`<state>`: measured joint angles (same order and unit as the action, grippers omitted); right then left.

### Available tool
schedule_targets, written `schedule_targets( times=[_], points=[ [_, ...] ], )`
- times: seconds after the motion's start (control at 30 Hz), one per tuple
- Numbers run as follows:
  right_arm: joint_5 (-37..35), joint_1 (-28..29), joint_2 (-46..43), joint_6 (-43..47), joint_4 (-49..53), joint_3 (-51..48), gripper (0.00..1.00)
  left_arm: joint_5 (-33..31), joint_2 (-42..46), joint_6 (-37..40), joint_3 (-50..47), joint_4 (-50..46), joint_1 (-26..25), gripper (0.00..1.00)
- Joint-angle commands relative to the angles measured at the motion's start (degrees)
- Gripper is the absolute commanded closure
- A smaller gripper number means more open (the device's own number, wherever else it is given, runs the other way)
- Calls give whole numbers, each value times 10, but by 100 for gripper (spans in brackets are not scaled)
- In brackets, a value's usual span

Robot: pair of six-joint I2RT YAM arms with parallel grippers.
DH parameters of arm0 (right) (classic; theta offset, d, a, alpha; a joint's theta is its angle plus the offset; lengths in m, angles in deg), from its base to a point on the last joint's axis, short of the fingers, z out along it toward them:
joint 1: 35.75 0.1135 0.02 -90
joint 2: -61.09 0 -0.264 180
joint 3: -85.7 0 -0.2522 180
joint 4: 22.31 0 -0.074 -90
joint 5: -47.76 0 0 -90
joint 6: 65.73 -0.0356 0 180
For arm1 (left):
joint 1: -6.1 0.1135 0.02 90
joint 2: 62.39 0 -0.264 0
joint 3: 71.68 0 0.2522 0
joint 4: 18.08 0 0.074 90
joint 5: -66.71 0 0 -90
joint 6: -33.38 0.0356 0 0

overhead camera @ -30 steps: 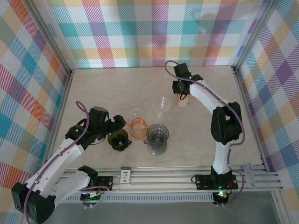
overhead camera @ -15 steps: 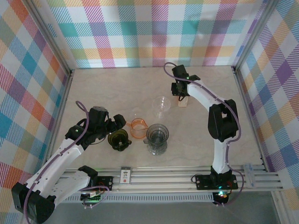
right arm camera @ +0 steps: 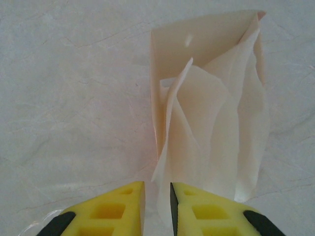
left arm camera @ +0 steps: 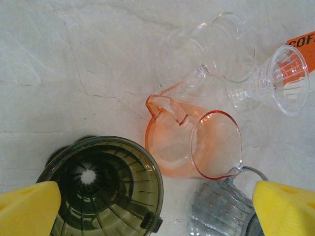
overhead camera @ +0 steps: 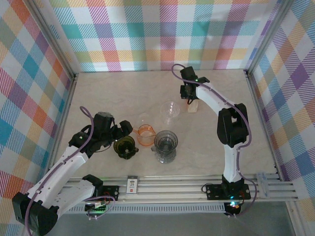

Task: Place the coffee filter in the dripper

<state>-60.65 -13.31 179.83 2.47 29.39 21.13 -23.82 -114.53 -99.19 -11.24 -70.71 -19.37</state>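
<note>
The coffee filter (right arm camera: 216,128) is a pale paper cone standing from a small stack (overhead camera: 193,106) at the back right of the table. My right gripper (right arm camera: 157,196) hangs right over it (overhead camera: 189,100). Its yellow jaws stand a narrow gap apart, and one loose sheet edge runs down into that gap without being pinched. A dark olive dripper (left arm camera: 98,187) sits at the front left (overhead camera: 125,147). My left gripper (left arm camera: 157,211) hovers wide open above it (overhead camera: 123,130), with nothing between its fingers.
An orange jug stands upright beside the olive one. A grey ribbed dripper (overhead camera: 166,145) stands at front centre. Clear drippers (left arm camera: 275,81) lie further back (overhead camera: 171,110). An orange-labelled pack (left arm camera: 302,42) is by them. Checked walls surround the table (overhead camera: 113,93).
The right jaws have narrowed slightly around the filter's edge, and the right wrist has shifted a little left and back. The left arm has not moved.
</note>
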Motion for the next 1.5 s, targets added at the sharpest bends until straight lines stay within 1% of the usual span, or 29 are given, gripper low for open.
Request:
schedule_targets(
  times=[0.0,0.2,0.7,1.3,1.47],
  points=[
    [-15,-3,21,4,17,21,77,-1,-4,7,4,2,-4,0],
    [-26,-4,21,7,19,23,80,-1,-4,7,5,2,-4,0],
    [-30,-3,12,7,7,19,80,5,-5,2,1,7,-3,0],
    [-36,-3,-11,8,-26,-12,79,7,-9,0,1,11,-4,0],
    [-32,-3,-18,8,-32,-18,85,8,-9,0,1,12,-4,0]
  ],
)
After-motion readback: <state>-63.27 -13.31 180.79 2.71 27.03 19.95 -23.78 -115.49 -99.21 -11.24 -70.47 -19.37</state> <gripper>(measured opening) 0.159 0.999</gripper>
